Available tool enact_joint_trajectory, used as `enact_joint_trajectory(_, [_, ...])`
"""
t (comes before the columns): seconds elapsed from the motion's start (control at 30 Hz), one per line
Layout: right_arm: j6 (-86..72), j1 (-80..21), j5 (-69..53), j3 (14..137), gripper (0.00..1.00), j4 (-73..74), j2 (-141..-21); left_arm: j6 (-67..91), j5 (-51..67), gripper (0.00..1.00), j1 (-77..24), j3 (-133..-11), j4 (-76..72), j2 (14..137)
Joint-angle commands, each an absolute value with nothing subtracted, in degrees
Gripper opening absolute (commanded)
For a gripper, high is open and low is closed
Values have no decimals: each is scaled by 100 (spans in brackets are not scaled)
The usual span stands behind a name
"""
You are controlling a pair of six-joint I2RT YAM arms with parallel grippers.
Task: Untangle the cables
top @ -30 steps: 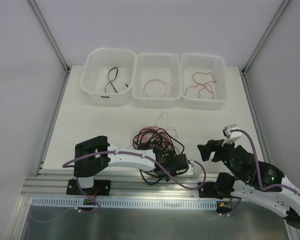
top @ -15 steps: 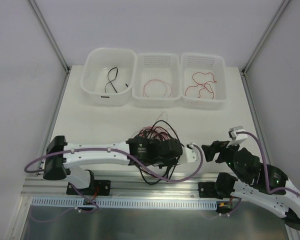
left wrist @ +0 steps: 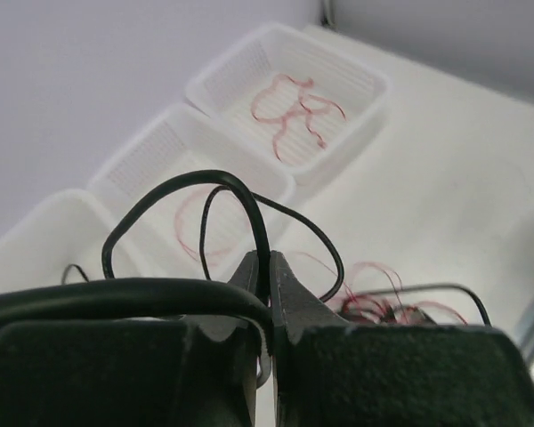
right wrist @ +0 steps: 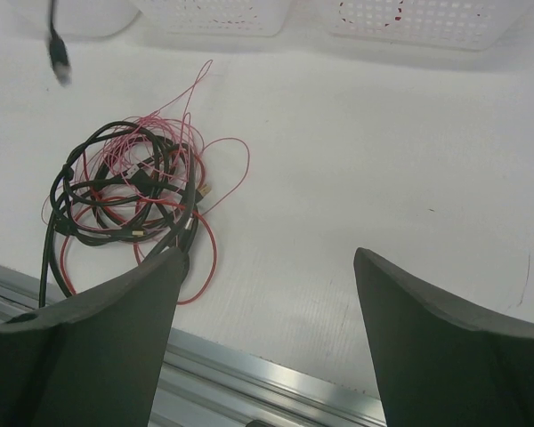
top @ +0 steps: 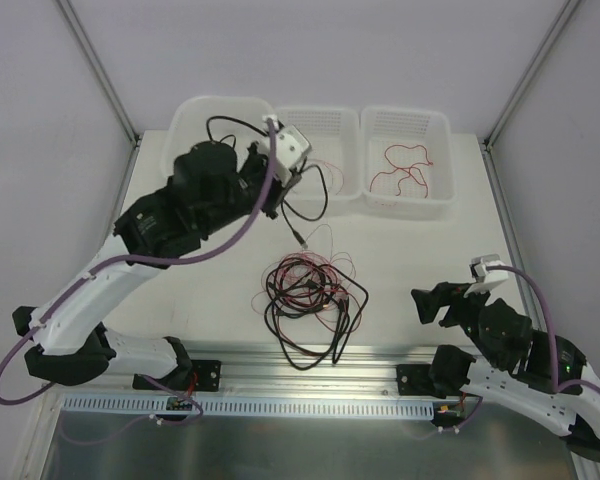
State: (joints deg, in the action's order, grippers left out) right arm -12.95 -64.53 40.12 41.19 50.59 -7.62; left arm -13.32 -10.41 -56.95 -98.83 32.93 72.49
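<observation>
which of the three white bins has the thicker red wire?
The rightmost white mesh bin, holding the squiggly red wire. The middle bin shows only a fine pinkish loop; the left bin is mostly hidden behind the left arm.

The left gripper [left wrist: 261,267] has lifted a black cable [left wrist: 182,176] from the tangle [top: 305,290] to the left bin [top: 187,112].
</observation>
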Motion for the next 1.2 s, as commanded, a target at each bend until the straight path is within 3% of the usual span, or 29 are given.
enact_joint_trajectory(0.0, [-1318,-6469,4122,4271,82,5080,-835,-1538,-861,0,-5222,-10949,3120,7286])
enact_joint_trajectory(0.17, [-1231,-6477,4008,4298,82,5019,-993,-1793,-878,0,-4467,-12346,2822,7742])
enact_joint_trajectory(0.27, [-1230,-6478,3929,4289,83,4957,-1037,-1820,-800,0,-3948,-12541,2532,8015])
enact_joint_trajectory(0.37, [-1213,-6469,3824,4298,85,4957,-1055,-1705,-677,0,-3219,-12577,2365,8375])
enact_joint_trajectory(0.6, [-1187,-6469,3586,4438,99,5141,-1178,-1477,-273,0,-1952,-13007,2188,9658])
enact_joint_trajectory(1.07, [-1230,-6478,3533,4447,100,5388,-1134,-493,377,0,-1073,-12570,2074,12014])
enact_joint_trajectory(1.17, [-1222,-6478,3568,4395,100,5379,-1142,-177,720,16,-958,-12340,2083,12278])
